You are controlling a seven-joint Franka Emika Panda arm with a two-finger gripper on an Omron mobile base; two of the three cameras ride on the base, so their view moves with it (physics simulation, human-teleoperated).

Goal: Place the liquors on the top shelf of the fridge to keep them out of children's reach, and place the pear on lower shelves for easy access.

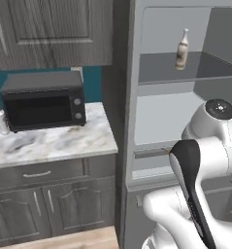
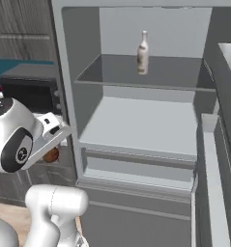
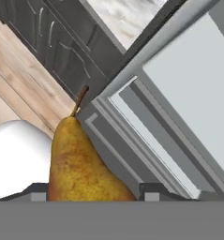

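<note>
Kitchen fridge (image 2: 64, 72) stands open just ahead of the pincer (image 3: 92, 199), which is clamped on a stem-forward pear (image 3: 80, 164), lower shelf (image 2: 141, 128) beyond.

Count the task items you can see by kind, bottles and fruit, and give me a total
Bottles: 2, a pale bottle on the top shelf of the fridge, a red-capped bottle on the counter
Pears: 1, the pear in the gripper
Total: 3
</note>
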